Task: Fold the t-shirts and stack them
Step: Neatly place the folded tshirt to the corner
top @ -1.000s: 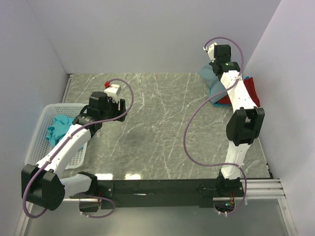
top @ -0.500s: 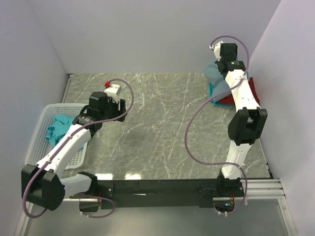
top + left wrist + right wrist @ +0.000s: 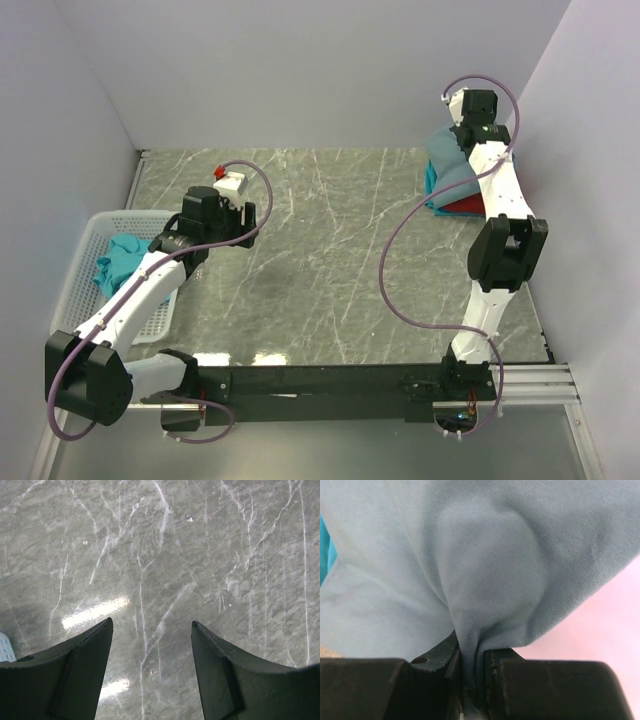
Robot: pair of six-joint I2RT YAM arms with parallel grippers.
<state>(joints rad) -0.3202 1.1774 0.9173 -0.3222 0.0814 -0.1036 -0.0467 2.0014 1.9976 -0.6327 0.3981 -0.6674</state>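
My right gripper is shut on a fold of the slate blue-grey t-shirt, which fills the right wrist view. In the top view this shirt hangs bunched below the right gripper at the far right corner, over a teal t-shirt and a red t-shirt lying stacked there. Another teal t-shirt lies crumpled in the white basket at the left. My left gripper is open and empty above bare marble; in the top view it is right of the basket.
The walls close in on the left, back and right; the right gripper is close to the back right corner. The marble tabletop lies between the basket and the stack. Purple cables loop off both arms.
My right gripper has moved right, carrying the blue-grey shirt over the stack. The left arm has not moved.
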